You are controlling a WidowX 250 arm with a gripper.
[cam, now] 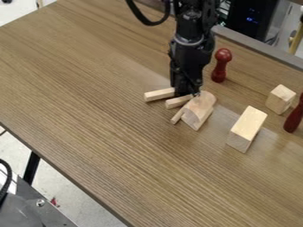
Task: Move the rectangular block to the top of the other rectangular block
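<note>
The gripper (188,92) is seen pointing down at the worktop (106,106), right of the view's middle and among a group of pale wooden pieces. It is nearly closed, but whether it has hold of anything cannot be told. Two slim rectangular blocks are seen by its tip: the left block (158,94), laid with its far end at the gripper, and the middle block (178,101), laid just in front of it. Which of them is meant to be moved cannot be told. Just right of the middle block, the rounded block (202,104) is set, with a thin stick (178,115) at its left side. Farther right, the large block (248,126) is laid lengthwise, with the small block (281,98) placed behind it. One red pin (220,66) is stood behind the gripper; another red pin (293,118) is cut off by the right edge.
</note>
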